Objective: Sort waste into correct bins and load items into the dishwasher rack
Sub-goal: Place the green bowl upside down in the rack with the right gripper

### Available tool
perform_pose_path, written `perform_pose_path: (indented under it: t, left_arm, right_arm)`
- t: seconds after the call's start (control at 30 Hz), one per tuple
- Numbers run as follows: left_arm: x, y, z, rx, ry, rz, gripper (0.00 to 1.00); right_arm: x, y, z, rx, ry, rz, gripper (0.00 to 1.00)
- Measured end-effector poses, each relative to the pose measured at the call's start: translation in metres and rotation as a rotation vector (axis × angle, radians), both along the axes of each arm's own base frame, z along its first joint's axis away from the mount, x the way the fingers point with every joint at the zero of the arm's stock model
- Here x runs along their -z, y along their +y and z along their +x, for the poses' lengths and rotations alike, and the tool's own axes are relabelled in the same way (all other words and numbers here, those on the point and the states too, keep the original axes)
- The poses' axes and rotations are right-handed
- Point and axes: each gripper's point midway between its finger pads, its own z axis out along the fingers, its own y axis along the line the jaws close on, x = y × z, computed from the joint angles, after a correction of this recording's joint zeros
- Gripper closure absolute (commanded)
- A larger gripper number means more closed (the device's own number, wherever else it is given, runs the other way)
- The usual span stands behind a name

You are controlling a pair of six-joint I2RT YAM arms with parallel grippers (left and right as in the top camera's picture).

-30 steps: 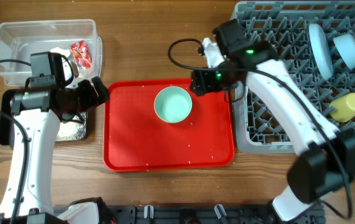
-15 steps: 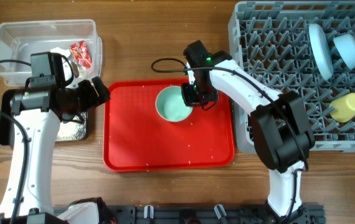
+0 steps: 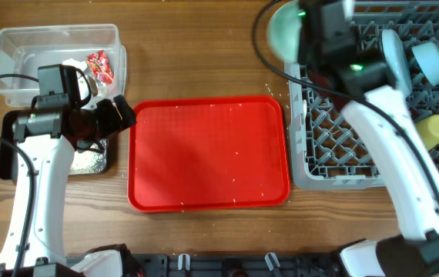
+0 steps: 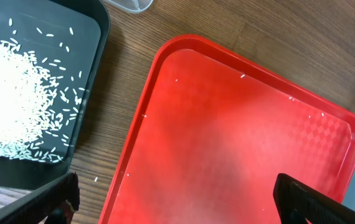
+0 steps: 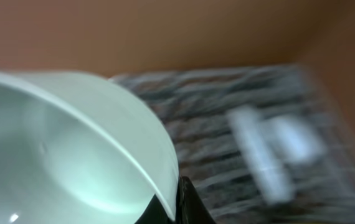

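Pale whitish-green round bowl (image 3: 276, 31) hangs above the wooden worktop (image 3: 204, 46), at the far-left corner of the large grey plastic grid rack (image 3: 343, 154). The right tool (image 5: 176, 202) is clamped on its rim, one finger inside the wall and one outside. A rim pinch fits a wide, shallow bowl that the jaws could not span. It also leaves the bowl free to be tipped on edge between the pegs. The right wrist view is blurred, with the rack behind the bowl, so the carry toward a slot is probably under way.

An upright light-blue plate (image 3: 395, 54), a light-blue bowl (image 3: 431, 61) and a small yellow cup (image 3: 431, 131) already sit along the rack's right side. The left half is free for this bowl.

The big red serving tray (image 3: 208, 154) holds only stray white grains. The left tool (image 4: 176, 186) hovers with its jaws spread wide and empty over the gap between that tray and the shallow black tray (image 4: 93, 37). The black tray holds the heap of white rice (image 4: 9, 93).

The clear plastic tub (image 3: 50, 54) holds the small red printed wrapper (image 3: 100, 65) and the crumpled white tissue (image 3: 73, 69), so dry waste is kept apart from food.
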Motion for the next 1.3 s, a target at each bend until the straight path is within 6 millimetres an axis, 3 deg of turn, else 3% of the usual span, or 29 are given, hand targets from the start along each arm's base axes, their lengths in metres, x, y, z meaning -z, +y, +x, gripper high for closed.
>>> perform_pose_path:
  t: [0.07, 0.17, 0.27, 0.67, 0.8, 1.07, 1.27, 1.3]
  left_arm:
    - [0.0, 0.0, 0.0, 0.0, 0.0, 0.0, 0.0]
    - [0.0, 0.0, 0.0, 0.0, 0.0, 0.0, 0.0]
    - [0.0, 0.0, 0.0, 0.0, 0.0, 0.0, 0.0]
    - [0.0, 0.0, 0.0, 0.0, 0.0, 0.0, 0.0]
    - [0.0, 0.0, 0.0, 0.0, 0.0, 0.0, 0.0]
    - [0.0, 0.0, 0.0, 0.0, 0.0, 0.0, 0.0]
    - [0.0, 0.0, 0.0, 0.0, 0.0, 0.0, 0.0]
    - [0.0, 0.0, 0.0, 0.0, -0.001, 0.0, 0.0]
  right_arm:
    - [-0.018, -0.046, -0.007, 0.173, -0.035, -0.148, 0.96]
    - [-0.013, -0.096, -0.012, 0.376, 0.005, -0.324, 0.96]
    - [0.008, -0.115, -0.008, 0.454, 0.074, -0.42, 0.96]
    - [0.123, -0.11, 0.03, 0.415, 0.342, -0.592, 0.96]
    - [0.134, -0.11, 0.036, 0.406, 0.362, -0.613, 0.96]
    - [0.123, -0.139, 0.034, 0.478, 0.373, -0.677, 0.96]
    - [0.142, -0.131, 0.035, 0.395, 0.436, -0.63, 0.95]
    - [0.144, -0.128, 0.035, 0.379, 0.443, -0.621, 0.89]
